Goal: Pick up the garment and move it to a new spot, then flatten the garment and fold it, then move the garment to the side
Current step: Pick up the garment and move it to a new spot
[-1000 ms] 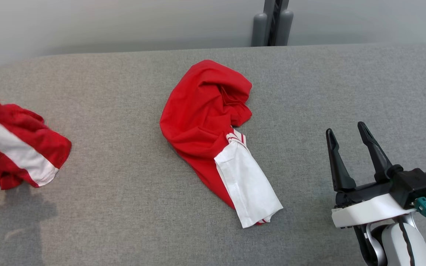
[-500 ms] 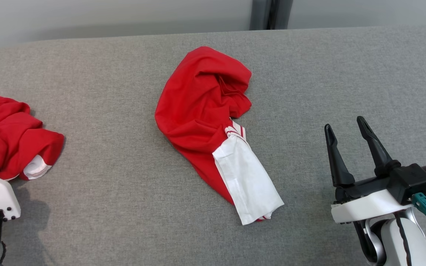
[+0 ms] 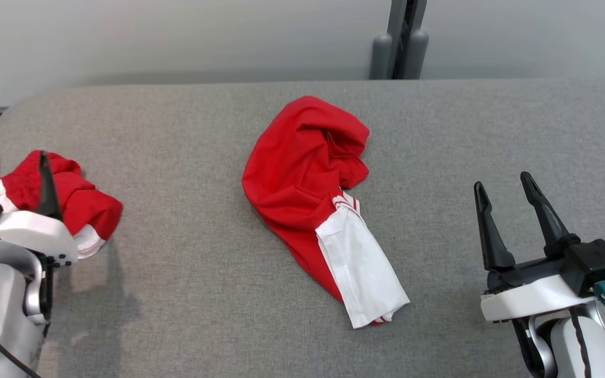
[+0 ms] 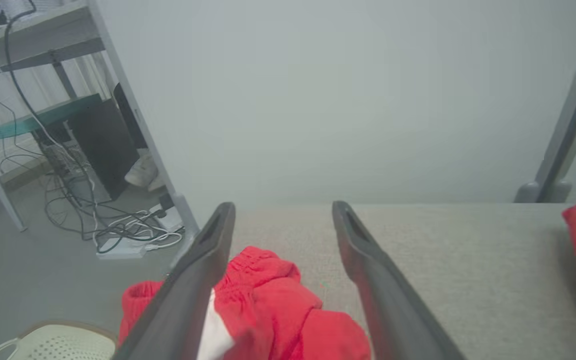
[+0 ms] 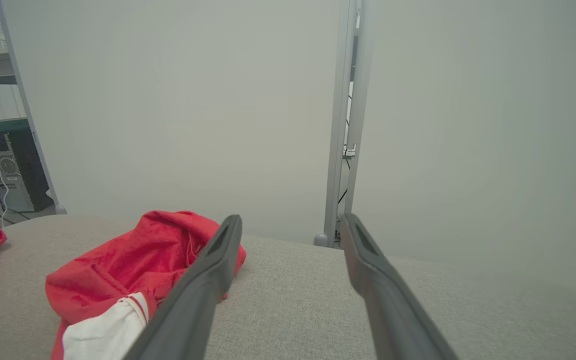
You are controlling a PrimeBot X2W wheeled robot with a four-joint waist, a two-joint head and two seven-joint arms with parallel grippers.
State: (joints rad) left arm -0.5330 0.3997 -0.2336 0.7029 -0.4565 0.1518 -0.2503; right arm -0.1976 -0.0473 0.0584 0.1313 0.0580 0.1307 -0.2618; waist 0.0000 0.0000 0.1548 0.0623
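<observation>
A crumpled red garment with white trim [image 3: 90, 207] lies at the table's left edge. My left gripper [image 3: 18, 161] stands open just above and on the near side of it, with nothing between the fingers. In the left wrist view the same garment [image 4: 268, 295] sits low between the spread fingers of that gripper [image 4: 283, 207]. A second red garment with a white sleeve [image 3: 297, 178] is bunched up in the table's middle; the right wrist view has it [image 5: 118, 270] at lower left. My right gripper [image 3: 502, 181] hovers open at the right, apart from both garments.
The grey padded table [image 3: 176, 294] runs across the head view, with a grey post [image 3: 399, 44] behind its far edge. Off the table's left side are a shelf with a computer and cables [image 4: 93, 150] and a white basket [image 4: 53, 342] on the floor.
The left garment hung in the air a second ago; it now lies on the table's left edge. My left gripper has opened and let it go. The camera shifted; the right arm stayed.
</observation>
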